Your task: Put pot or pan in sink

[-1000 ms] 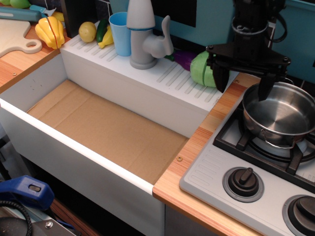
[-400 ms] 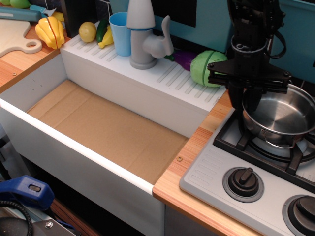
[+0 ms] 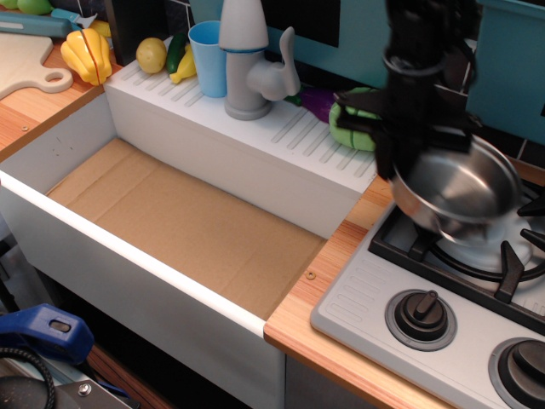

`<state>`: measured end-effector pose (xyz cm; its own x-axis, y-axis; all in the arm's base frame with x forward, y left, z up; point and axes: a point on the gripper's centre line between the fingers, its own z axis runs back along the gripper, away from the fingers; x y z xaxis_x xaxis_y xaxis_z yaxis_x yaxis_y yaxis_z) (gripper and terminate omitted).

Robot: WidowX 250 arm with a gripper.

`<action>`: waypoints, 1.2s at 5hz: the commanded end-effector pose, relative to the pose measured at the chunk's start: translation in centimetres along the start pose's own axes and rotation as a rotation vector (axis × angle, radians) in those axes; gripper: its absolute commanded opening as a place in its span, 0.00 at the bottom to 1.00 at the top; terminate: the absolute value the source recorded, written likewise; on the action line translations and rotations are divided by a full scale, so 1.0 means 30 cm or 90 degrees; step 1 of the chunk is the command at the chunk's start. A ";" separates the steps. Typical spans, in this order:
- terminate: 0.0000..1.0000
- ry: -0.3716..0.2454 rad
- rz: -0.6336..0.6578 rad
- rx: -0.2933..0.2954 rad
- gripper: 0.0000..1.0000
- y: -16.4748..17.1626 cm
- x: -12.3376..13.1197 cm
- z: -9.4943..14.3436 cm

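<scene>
The shiny steel pot hangs tilted a little above the stove's back-left burner, its left rim pinched by my black gripper, which comes down from above and is shut on that rim. The pot is slightly blurred. The white sink with its brown cardboard bottom lies to the left, with nothing in it. The grey faucet stands on the ribbed back ledge.
A toy stove with black grates and two knobs is at right. On the ledge stand a blue cup, a lemon, a green cabbage and a purple eggplant. A wooden strip separates sink and stove.
The gripper closed on the pot's left rim, lifted it off the burner and carried it slightly left; the pot now tilts.
</scene>
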<state>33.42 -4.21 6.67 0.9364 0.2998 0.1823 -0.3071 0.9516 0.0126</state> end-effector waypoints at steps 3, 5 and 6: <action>0.00 -0.109 0.127 0.103 0.00 0.239 -0.071 0.025; 0.00 -0.102 0.167 0.130 0.00 0.349 -0.114 0.043; 0.00 -0.109 0.201 0.123 0.00 0.409 -0.140 -0.008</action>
<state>25.12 6.61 3.75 0.7501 0.5651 0.3436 -0.6305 0.7678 0.1137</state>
